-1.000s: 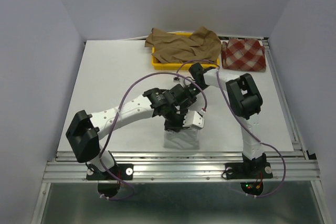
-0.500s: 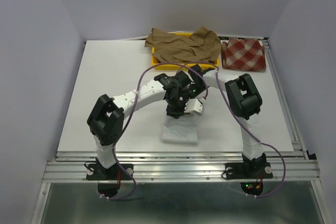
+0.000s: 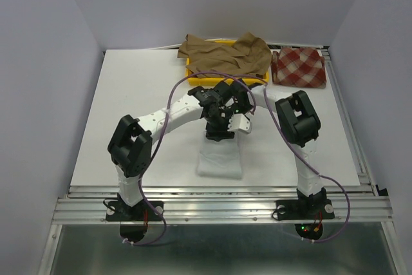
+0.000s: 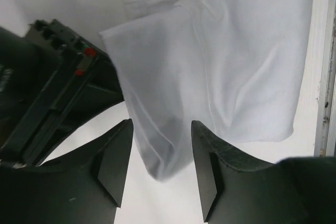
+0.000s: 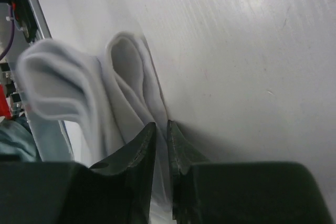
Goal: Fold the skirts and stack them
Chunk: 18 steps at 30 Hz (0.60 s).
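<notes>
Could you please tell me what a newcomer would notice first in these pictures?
Both arms crowd together over the white skirt near the middle of the table, the right gripper pinching a fold of it and the left gripper open above its corner. At the far edge the tan-brown skirt sprawls over a yellow tray, with the red-and-beige checked skirt folded beside it on the right arm's side.

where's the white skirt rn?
Top view: the white skirt lies front-centre on the table, with the right pincer pinching its far edge.
</notes>
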Available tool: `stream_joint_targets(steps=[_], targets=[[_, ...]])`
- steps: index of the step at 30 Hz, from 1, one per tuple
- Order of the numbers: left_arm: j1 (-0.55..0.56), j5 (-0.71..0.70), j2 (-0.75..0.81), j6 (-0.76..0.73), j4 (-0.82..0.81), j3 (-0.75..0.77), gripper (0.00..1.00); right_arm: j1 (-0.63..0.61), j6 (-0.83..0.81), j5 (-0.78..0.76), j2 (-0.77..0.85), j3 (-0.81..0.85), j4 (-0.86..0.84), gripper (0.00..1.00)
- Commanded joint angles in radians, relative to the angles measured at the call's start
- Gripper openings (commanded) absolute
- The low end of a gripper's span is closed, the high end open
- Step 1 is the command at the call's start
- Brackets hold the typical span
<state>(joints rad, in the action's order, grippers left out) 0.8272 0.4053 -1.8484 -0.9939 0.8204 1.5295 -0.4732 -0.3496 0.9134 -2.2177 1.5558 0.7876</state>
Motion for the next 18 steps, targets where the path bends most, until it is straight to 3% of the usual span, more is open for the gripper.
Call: stream_joint_targets(steps=[1,5,10,13,17,18], targets=[[-0.013,-0.025,0.167,0.086,-0.047,0.070,0.60,0.010,0.020,-0.099,-0.026,0.100,-0.010,0.26],[-0.069,-0.026,0.296,0.196,-0.125,-0.034,0.60,0.067,0.087,-0.194,-0.043,0.234,-0.014,0.39],[-0.109,-0.028,0.417,0.426,-0.353,-0.311,0.61,0.122,0.152,-0.280,0.010,0.340,-0.014,0.42],[-0.128,-0.016,0.456,0.592,-0.505,-0.451,0.66,0.122,0.196,-0.327,0.114,0.270,-0.030,0.41],[-0.151,0.042,0.416,0.756,-0.638,-0.525,0.61,0.122,0.343,-0.191,0.286,0.049,-0.073,0.40],[-0.163,0.081,0.382,0.814,-0.664,-0.531,0.60,0.122,0.389,-0.086,0.320,-0.007,-0.105,0.40]])
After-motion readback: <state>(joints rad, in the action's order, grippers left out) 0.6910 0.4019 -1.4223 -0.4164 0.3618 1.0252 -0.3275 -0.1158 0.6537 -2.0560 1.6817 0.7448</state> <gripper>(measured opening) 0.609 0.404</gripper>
